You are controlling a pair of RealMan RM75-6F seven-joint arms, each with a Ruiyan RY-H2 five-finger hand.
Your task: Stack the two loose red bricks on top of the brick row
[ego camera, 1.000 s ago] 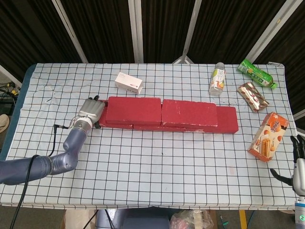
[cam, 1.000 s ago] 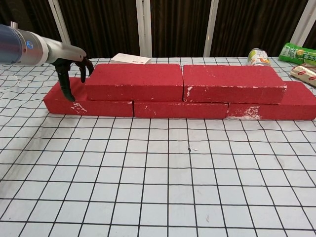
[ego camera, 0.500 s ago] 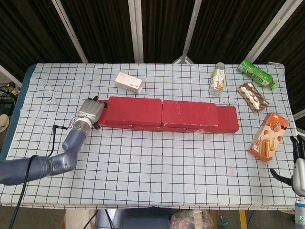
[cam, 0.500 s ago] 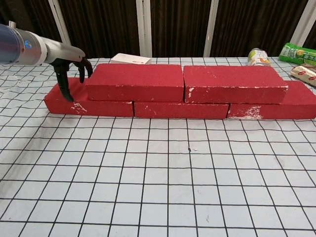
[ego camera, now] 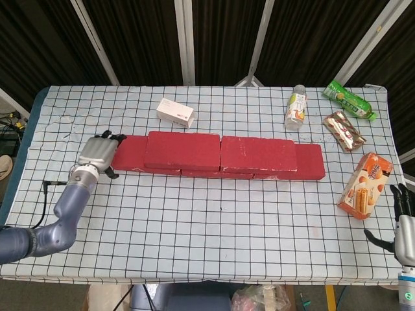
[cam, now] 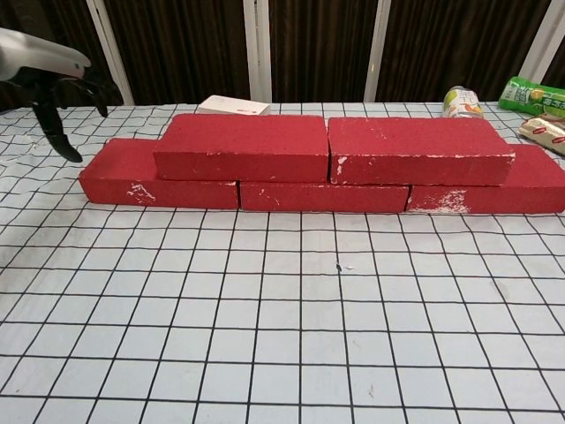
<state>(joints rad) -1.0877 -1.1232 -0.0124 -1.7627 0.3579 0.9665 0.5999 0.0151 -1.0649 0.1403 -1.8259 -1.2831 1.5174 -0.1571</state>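
Nearest, a tablecloth (cam: pixel 291 353), white with a black grid, flat and slightly creased. Right hand (ego camera: pixel 403 217): at the near right table edge, dark fingers apart, holding nothing; head view only. Biscuit box (ego camera: pixel 365 184): orange carton, lying near the right edge. Brick row (cam: pixel 322 196): three rough red bricks end to end, white scuffs on their faces. Two upper bricks, left one (cam: pixel 243 146) and right one (cam: pixel 417 148), rest flat on the row, ends touching; chest view shows the two layers, which the head view flattens. Left hand (ego camera: pixel 97 153): grey shell, black fingers loosely spread, empty, just beside the row's left end, apart from it. Farther back: white carton (ego camera: pixel 175 112), clear bottle (ego camera: pixel 296 107), brown wrapper (ego camera: pixel 344 130), green bottle (ego camera: pixel 349 99).
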